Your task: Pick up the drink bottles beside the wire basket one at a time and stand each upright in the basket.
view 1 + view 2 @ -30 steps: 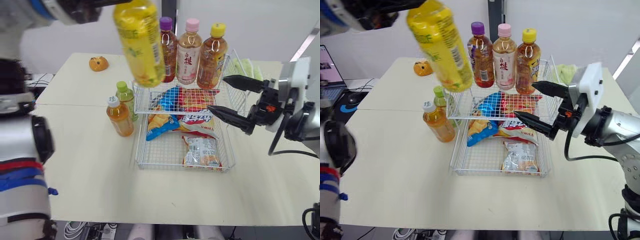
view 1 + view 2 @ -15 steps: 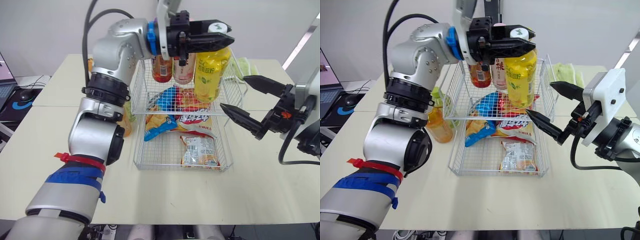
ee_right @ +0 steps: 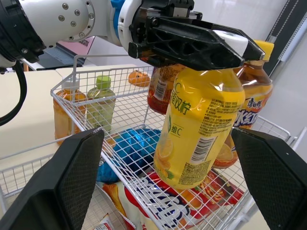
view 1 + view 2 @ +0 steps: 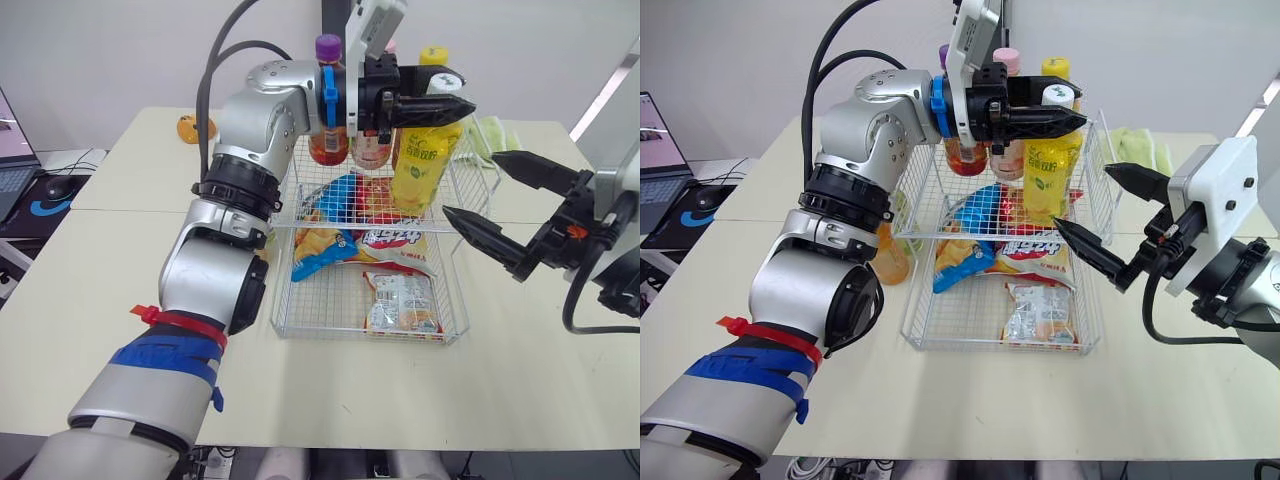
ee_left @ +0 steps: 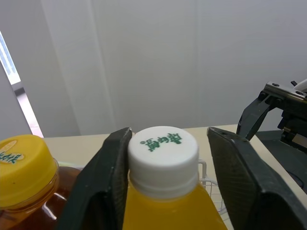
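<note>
**Basket layout rn**

Wire basket (image 4: 283, 262) sits mid-surface (image 4: 100, 262), snack bags (image 4: 400, 303) in its front, three bottles (image 4: 329, 50) along its back. My left claw (image 4: 452, 92) has just let go of a fourth bottle (image 4: 420, 160) at the back right. Two more bottles (image 3: 100, 103) stand left of it.

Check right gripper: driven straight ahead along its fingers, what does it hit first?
Most likely the yellow bottle that the left gripper has just let go of in the wire basket; it sits centred ahead of the open right gripper. Depth unclear: the basket's wall may catch first.
</note>
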Available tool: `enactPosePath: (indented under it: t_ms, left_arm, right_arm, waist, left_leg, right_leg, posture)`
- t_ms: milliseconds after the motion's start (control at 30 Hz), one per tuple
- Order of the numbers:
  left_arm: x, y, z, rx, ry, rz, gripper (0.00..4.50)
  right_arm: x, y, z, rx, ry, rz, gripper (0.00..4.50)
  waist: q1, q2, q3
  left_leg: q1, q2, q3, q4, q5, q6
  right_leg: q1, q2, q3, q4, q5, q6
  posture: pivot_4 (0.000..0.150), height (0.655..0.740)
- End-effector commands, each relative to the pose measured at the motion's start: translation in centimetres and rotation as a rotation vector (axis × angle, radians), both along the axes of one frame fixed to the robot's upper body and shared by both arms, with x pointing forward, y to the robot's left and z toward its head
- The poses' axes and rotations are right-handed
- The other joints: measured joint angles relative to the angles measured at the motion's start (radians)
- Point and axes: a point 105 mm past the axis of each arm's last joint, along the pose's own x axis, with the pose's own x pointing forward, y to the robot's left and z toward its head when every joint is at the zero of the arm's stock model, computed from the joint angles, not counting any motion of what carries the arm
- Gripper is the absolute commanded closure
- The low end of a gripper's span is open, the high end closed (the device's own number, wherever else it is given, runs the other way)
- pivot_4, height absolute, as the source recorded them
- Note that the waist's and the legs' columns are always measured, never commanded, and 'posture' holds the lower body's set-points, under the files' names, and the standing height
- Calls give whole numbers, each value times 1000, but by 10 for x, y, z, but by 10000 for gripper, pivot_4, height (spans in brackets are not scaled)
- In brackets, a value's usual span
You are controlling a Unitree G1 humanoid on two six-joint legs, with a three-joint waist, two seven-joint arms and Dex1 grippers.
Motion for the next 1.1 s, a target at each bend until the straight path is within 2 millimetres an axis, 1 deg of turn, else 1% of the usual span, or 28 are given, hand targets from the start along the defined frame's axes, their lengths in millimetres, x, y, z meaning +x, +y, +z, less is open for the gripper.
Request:
enactPosePath:
  t_ms: [33,100,167,267,333,400,433,567,667,733,833,933,967,1033,1100]
  left_arm:
    - [-13,5,33,-94,-41,-49,6631]
    - [-15,8,41,-118,-39,-58,779]
    - [-20,17,56,-170,-42,-68,262]
    - [-24,29,69,-212,-59,-67,262]
    - [-25,50,77,-253,-77,-31,262]
    - [-24,64,77,-258,-91,17,262]
    - [-22,72,73,-252,-101,51,262]
    - [-10,120,47,-210,-124,252,262]
    - [-7,154,29,-229,-108,410,262]
    - [-9,179,16,-256,-76,515,262]
    - [-18,212,1,-308,-33,663,262]
    - [-34,244,-23,-312,-11,807,262]
    - [-42,255,-33,-319,4,854,262]
    - [-55,270,-53,-311,31,929,262]
    - [-71,284,-81,-309,85,1010,262]
  right_arm:
    - [-4,1,7,4,-47,2,0]
    - [-4,1,7,5,-49,3,0]
    - [-4,1,8,4,-50,13,0]
    - [-4,3,9,3,-46,40,0]
    - [-6,9,11,10,-32,112,0]
    - [-8,13,12,9,-20,162,0]
    - [-10,15,12,12,-12,188,0]
    - [-17,29,15,26,39,332,0]
    - [-16,38,11,22,64,399,0]
    - [-12,44,9,21,73,430,0]
    - [-3,50,8,17,67,458,0]
    - [3,58,4,1,69,501,0]
    - [5,60,3,-3,73,520,0]
    - [8,64,2,-9,73,551,0]
    - [11,67,2,-14,73,582,0]
  waist:
    - [0,0,0]
    - [0,0,0]
    - [0,0,0]
    - [-1,0,0]
    - [-3,0,0]
    - [-8,0,0]
    - [-8,1,0]
    - [-8,2,-1]
    - [-7,2,-1]
    - [-6,2,-1]
    - [-5,2,-1]
    - [-2,2,-2]
    - [-4,2,-2]
    - [-5,2,-2]
    - [-5,2,-2]
  left_leg:
    - [0,0,0,0,0,0]
    - [0,0,0,0,0,0]
    - [0,0,0,0,0,0]
    - [0,0,0,0,1,-2]
    - [1,0,0,0,1,-2]
    - [1,0,0,0,2,-3]
    - [1,1,0,0,2,-3]
    - [2,1,0,0,2,-3]
    - [2,1,-1,1,2,-4]
    - [1,1,-1,1,2,-4]
    - [1,1,-1,1,2,-4]
    - [1,1,-1,2,2,-4]
    - [1,1,-1,2,2,-4]
    - [2,1,-1,2,2,-4]
    - [2,1,-1,1,2,-4]
  right_leg:
    - [0,0,0,0,0,0]
    - [0,0,0,0,0,0]
    - [0,0,0,0,0,0]
    - [0,0,0,0,0,0]
    - [0,0,0,0,0,0]
    - [0,0,0,0,0,0]
    - [0,0,0,0,0,0]
    - [1,1,0,1,0,0]
    - [1,1,0,1,0,0]
    - [1,1,0,1,0,0]
    - [1,0,0,0,0,0]
    - [1,0,0,0,0,0]
    - [1,0,0,0,0,0]
    - [2,0,0,0,0,0]
    - [2,0,0,0,0,0]
  posture:
    - [1500,7400]
    - [1500,7400]
    - [1500,7400]
    - [1500,7400]
    - [1500,7400]
    - [1500,7400]
    - [1500,7400]
    - [1500,7400]
    - [1500,7400]
    - [1500,7400]
    - [1500,7400]
    - [1500,7400]
    - [1500,7400]
    - [1500,7400]
    - [1500,7400]
